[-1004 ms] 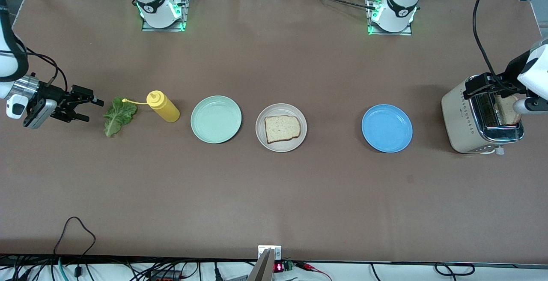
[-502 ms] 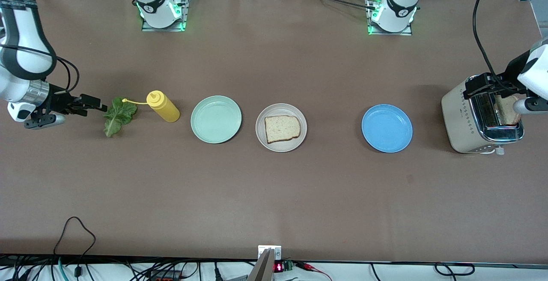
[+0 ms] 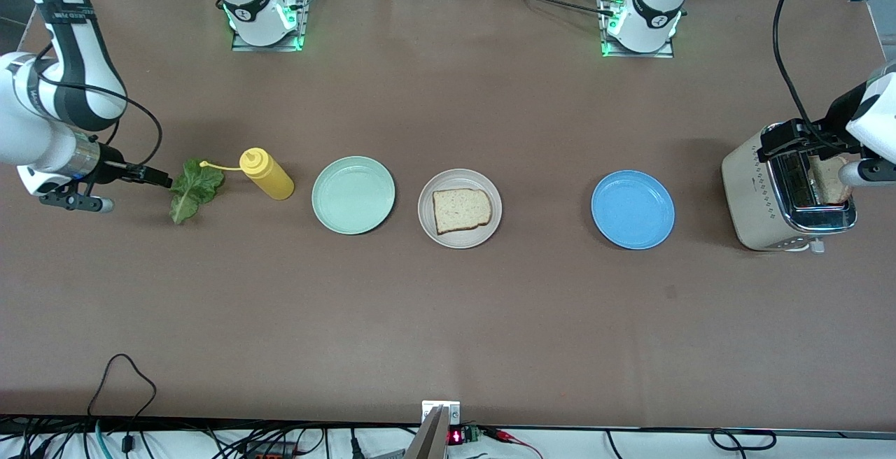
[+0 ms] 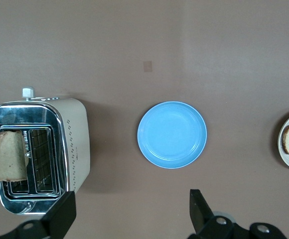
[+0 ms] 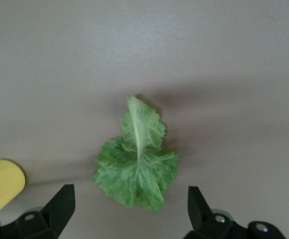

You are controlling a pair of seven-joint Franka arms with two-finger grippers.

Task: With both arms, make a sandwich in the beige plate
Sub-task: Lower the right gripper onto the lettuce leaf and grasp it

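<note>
Row of items along the middle of the desk (image 3: 448, 319), from the right arm's end: lettuce leaf (image 3: 193, 188), yellow squeeze bottle (image 3: 267, 173) standing upright, mint-green plate (image 3: 353, 195), beige plate (image 3: 460, 208), blue plate (image 3: 633, 209), toaster (image 3: 784, 196).

Beige plate holds one bread slice (image 3: 461, 210), flat, inside the rim. A clear gap separates it from the mint-green plate; a wider stretch of bare desk lies between it and the blue plate.

Right hand (image 3: 143, 176) is low at the lettuce's edge toward the right arm's end; fingers (image 5: 60, 206) apart, the leaf between them in the wrist view, not gripped. The bottle's nozzle tip is clear of the leaf's edge.

Left hand (image 4: 132, 211) is over the toaster, fingers (image 4: 197, 209) apart, empty. A second bread slice (image 4: 7, 156) stands in one toaster slot.

The desk's half nearer the camera is bare.
</note>
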